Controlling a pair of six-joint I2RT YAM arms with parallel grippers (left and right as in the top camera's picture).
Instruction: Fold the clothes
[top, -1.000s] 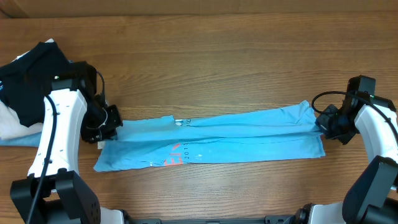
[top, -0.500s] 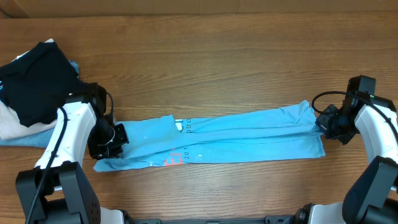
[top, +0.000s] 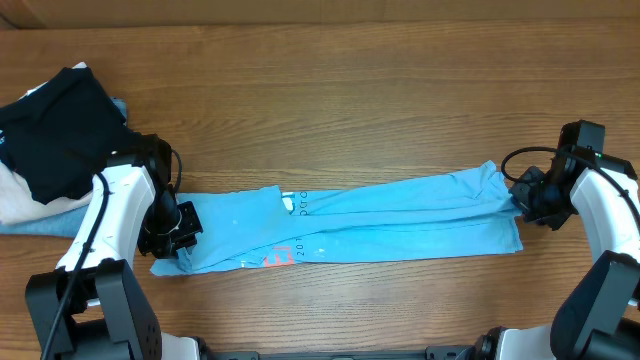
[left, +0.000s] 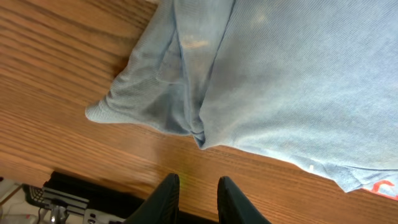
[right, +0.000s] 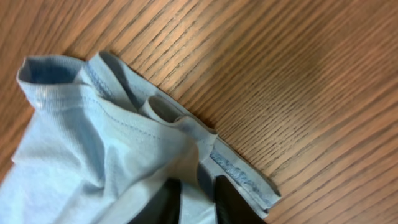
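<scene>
- Soft, even light falls from above; the wooden tabletop (top: 350, 100) looks bright and warm.
- A pale sheen washes the grain at the right wrist view's upper right.
- The T-shirt (top: 400, 215) throws only thin, soft shadows; its weave is sharp close up.

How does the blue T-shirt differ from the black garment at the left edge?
The blue T-shirt lies stretched in a long flat band; the black garment sits bunched in a heap. The T-shirt lies directly on the table; the black garment rests on other cloth. Both are soft fabric.
</scene>
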